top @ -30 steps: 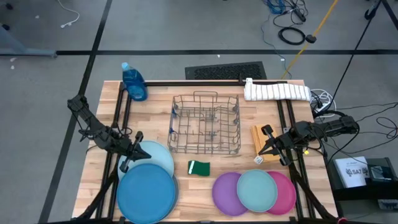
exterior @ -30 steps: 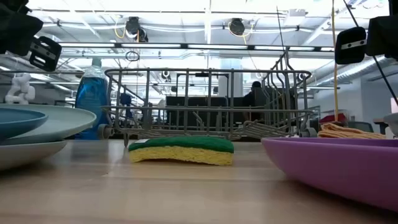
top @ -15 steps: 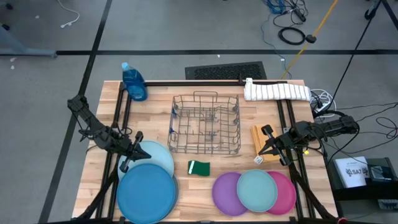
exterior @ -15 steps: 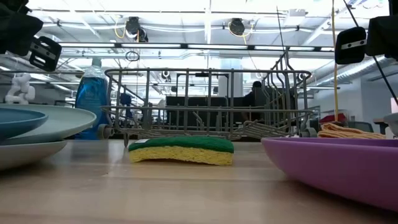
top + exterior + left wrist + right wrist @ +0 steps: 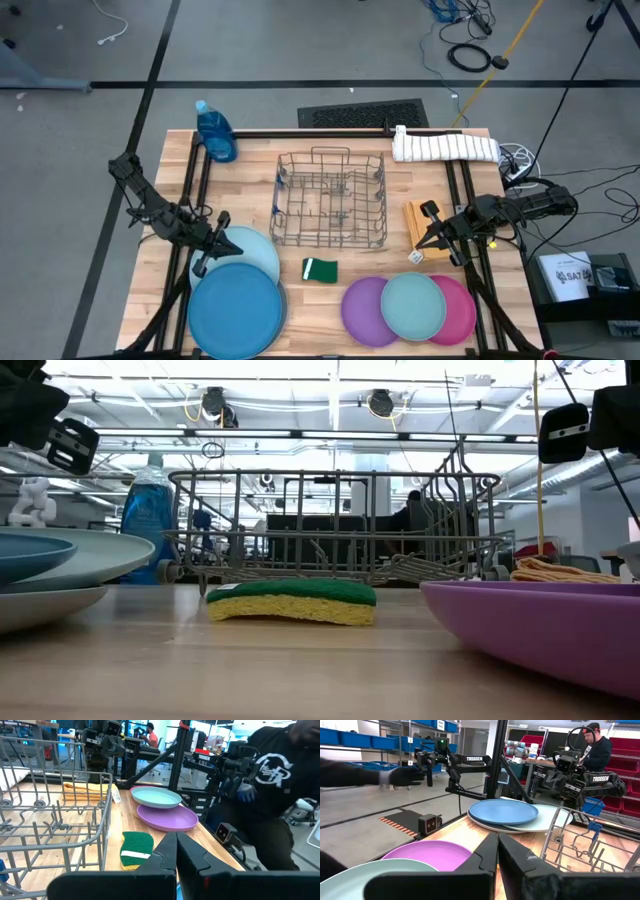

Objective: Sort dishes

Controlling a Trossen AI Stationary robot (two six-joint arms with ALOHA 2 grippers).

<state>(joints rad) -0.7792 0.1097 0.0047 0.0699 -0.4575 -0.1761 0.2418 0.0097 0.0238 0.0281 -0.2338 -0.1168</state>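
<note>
**A:** So where are your dishes sitting right now?

**B:** All six are on the counter (image 5: 300,295), along the front edge. You've got the deep-blue plate (image 5: 236,311) at the front left, overlapping the pale-blue plate (image 5: 255,249) just behind it. On the right, the teal plate (image 5: 412,304) lies on top, between the purple plate (image 5: 362,310) and the pink plate (image 5: 462,312), overlapping both. The wire rack (image 5: 330,198) in the middle holds nothing, and the green sponge (image 5: 320,269) lies just in front of it.

**A:** And your arms?

**B:** Your left gripper (image 5: 212,243) hangs over the pale-blue plate's left edge, fingers pressed together, nothing in them. Your right gripper (image 5: 428,233) is above the yellow cloth (image 5: 415,222) right of the rack, also pressed together and holding nothing. There's a soap bottle (image 5: 215,131) at the back left and a rolled towel (image 5: 445,147) at the back right.
</note>
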